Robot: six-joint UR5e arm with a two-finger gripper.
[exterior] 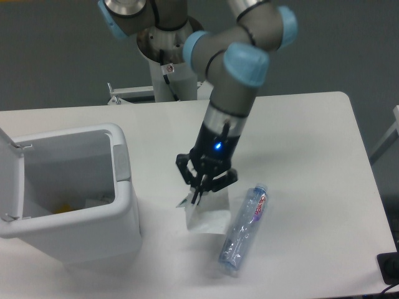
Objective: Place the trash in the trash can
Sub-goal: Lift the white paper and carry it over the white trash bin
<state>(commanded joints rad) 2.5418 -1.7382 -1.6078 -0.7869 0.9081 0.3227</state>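
My gripper [198,194] is shut on the top edge of a crumpled white translucent wrapper [207,215], which hangs from the fingers well above the table. Right of it on the table lies a crushed clear plastic bottle [244,228] with a blue cap and a red-purple label. The trash can [118,218], a large white bin with a grey latch tab, stands at the left with its lid swung open. Something small and yellow shows at its bottom. The gripper is to the right of the bin's near corner.
The arm's base column [169,56] stands behind the table's far edge. The table's right edge [368,168] is well away from the bottle. A dark object [389,268] sits off the front right corner.
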